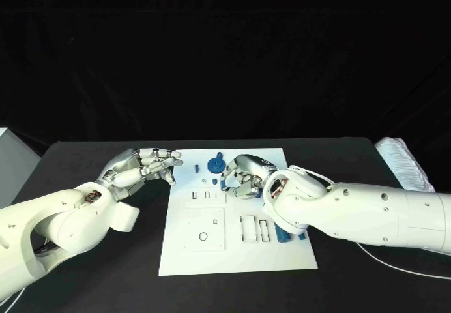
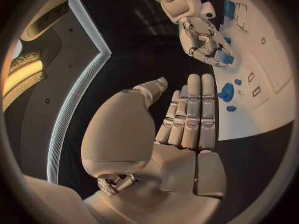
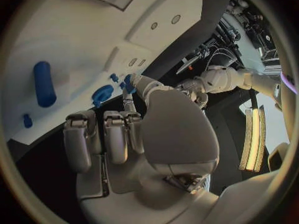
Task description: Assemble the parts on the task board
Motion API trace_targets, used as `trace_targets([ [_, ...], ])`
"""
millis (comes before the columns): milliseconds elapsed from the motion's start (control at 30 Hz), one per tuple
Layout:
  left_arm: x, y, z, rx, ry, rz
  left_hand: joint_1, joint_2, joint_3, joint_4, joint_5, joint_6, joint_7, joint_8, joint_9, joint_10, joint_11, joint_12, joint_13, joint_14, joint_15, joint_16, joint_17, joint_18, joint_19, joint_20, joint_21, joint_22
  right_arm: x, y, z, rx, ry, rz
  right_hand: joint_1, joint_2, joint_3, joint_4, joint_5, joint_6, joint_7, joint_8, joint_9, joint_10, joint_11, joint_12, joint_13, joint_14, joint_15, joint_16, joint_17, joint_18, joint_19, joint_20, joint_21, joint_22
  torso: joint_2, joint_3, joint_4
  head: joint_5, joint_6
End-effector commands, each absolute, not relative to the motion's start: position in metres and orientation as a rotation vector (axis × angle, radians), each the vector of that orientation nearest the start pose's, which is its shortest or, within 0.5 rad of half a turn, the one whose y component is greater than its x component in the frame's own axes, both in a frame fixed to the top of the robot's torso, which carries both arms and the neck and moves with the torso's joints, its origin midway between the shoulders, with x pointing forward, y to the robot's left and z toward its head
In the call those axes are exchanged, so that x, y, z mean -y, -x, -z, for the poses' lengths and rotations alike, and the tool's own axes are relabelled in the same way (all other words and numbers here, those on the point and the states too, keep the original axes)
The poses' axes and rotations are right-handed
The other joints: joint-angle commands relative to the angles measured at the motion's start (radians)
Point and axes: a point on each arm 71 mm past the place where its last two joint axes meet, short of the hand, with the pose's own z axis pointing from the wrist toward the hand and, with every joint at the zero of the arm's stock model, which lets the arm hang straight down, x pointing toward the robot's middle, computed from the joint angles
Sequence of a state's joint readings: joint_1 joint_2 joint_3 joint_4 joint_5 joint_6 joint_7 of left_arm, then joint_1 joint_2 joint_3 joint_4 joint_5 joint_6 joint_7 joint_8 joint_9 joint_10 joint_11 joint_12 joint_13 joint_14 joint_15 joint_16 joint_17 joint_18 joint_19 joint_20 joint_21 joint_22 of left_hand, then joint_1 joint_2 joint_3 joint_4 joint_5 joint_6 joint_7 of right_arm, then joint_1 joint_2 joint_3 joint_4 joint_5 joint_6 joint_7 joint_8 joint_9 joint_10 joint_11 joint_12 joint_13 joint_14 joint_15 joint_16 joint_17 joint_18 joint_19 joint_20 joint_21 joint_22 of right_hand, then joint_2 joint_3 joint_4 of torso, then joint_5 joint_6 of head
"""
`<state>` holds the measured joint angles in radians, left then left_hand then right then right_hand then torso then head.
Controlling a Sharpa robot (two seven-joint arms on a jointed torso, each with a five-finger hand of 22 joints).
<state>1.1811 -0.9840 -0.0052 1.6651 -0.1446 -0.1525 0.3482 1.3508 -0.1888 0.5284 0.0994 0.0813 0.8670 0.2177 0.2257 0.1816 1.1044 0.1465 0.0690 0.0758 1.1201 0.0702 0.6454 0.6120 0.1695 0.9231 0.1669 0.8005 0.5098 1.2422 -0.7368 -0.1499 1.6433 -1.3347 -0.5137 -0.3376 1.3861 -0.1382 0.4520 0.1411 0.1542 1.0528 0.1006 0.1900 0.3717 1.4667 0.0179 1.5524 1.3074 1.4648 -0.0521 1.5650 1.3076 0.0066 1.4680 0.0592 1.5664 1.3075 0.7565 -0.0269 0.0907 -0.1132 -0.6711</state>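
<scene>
Nearby, white cloth (image 1: 406, 164) beside task board (image 1: 235, 254).

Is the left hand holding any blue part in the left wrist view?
No, the left hand is stretched out flat with nothing in it, and the blue parts lie beyond it on the task board.

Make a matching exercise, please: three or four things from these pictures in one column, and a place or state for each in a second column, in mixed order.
Things:
1. left hand
2. right hand
3. blue cylinder
4. task board

Places or states:
a. pinches a small blue part
b. lies on the black table, between the arms
c. holds nothing, beside the board's left edge
d. lies on the board near the right arm

Pairs: 1-c, 2-a, 3-d, 4-b
</scene>
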Motion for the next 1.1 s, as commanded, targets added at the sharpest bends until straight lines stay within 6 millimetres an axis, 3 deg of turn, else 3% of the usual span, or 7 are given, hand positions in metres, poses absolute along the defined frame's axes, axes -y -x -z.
trace_targets([
  [33,-0.220,-0.456,0.162,-1.578,0.908,1.664,-0.002,0.002,0.003,-0.003,-0.005,-0.007,-0.001,-0.007,0.001,-0.008,0.001,0.001,0.001,-0.009,0.000,0.006,0.001,0.012,-0.008,-0.002,0.004,0.001,0.124,-0.452,0.193,-1.641,-0.005,-0.647,-0.014,0.001,0.008,0.002,-0.006,-0.002,0.003,0.041,0.039,0.085,0.007,-0.007,0.243,0.101,0.008,-0.003,0.240,-0.007,0.103,0.002,0.004,0.263,0.002,0.0022,-0.0018,0.006,-0.003],
  [333,-0.220,-0.456,0.162,-1.585,0.899,1.660,-0.002,0.002,0.002,-0.002,-0.005,-0.007,-0.001,-0.007,0.002,-0.008,0.001,0.001,0.002,-0.009,0.000,0.006,0.001,0.012,-0.009,-0.002,0.005,0.002,0.111,-0.450,0.202,-1.642,0.008,-0.635,-0.017,0.000,0.008,0.003,-0.007,-0.003,0.003,0.042,0.039,0.085,0.007,-0.007,0.243,0.100,0.009,-0.004,0.238,-0.007,0.103,0.002,0.004,0.263,0.002,0.0021,-0.0023,0.007,-0.009],
  [500,-0.218,-0.457,0.163,-1.588,0.895,1.661,-0.002,0.001,0.002,-0.003,-0.005,-0.007,-0.001,-0.007,0.002,-0.008,0.001,0.002,0.002,-0.010,0.001,0.006,0.001,0.012,-0.009,-0.002,0.005,0.002,0.106,-0.448,0.206,-1.642,0.015,-0.635,-0.019,-0.001,0.008,0.003,-0.008,-0.004,0.003,0.042,0.039,0.085,0.007,-0.007,0.243,0.100,0.009,-0.004,0.239,-0.007,0.103,0.003,0.004,0.263,0.003,-0.0001,-0.0031,0.004,-0.012],
  [667,-0.218,-0.458,0.163,-1.590,0.895,1.661,-0.002,0.001,0.002,-0.003,-0.005,-0.007,-0.001,-0.007,0.002,-0.008,0.001,0.002,0.002,-0.010,0.001,0.006,0.001,0.012,-0.009,-0.002,0.005,0.002,0.103,-0.448,0.210,-1.640,0.017,-0.625,-0.021,-0.002,0.008,0.003,-0.008,-0.004,0.003,0.042,0.040,0.085,0.008,-0.007,0.242,0.100,0.009,-0.004,0.238,-0.007,0.103,0.003,0.004,0.263,0.003,0.0017,-0.0010,0.004,-0.017],
  [800,-0.218,-0.458,0.163,-1.591,0.895,1.659,-0.002,0.001,0.002,-0.003,-0.005,-0.007,-0.001,-0.007,0.002,-0.008,0.001,0.002,0.002,-0.010,0.001,0.006,0.001,0.012,-0.009,-0.002,0.005,0.002,0.102,-0.448,0.212,-1.631,0.020,-0.618,-0.026,-0.005,0.008,0.004,-0.009,-0.005,0.004,0.043,0.040,0.085,0.008,-0.007,0.242,0.100,0.009,-0.004,0.237,-0.007,0.103,0.004,0.004,0.263,0.002,0.0004,-0.0012,0.005,-0.020],
  [1100,-0.218,-0.458,0.163,-1.593,0.895,1.659,-0.002,0.001,0.002,-0.003,-0.005,-0.007,-0.001,-0.007,0.002,-0.008,0.001,0.002,0.002,-0.010,0.001,0.006,0.001,0.012,-0.009,-0.002,0.005,0.002,0.098,-0.448,0.215,-1.627,0.034,-0.603,-0.037,-0.011,0.008,0.007,-0.012,-0.008,0.004,0.045,0.040,0.085,0.008,-0.008,0.242,0.100,0.010,-0.005,0.236,-0.007,0.103,0.004,0.004,0.263,0.002,0.0010,-0.0011,0.007,-0.023],
])
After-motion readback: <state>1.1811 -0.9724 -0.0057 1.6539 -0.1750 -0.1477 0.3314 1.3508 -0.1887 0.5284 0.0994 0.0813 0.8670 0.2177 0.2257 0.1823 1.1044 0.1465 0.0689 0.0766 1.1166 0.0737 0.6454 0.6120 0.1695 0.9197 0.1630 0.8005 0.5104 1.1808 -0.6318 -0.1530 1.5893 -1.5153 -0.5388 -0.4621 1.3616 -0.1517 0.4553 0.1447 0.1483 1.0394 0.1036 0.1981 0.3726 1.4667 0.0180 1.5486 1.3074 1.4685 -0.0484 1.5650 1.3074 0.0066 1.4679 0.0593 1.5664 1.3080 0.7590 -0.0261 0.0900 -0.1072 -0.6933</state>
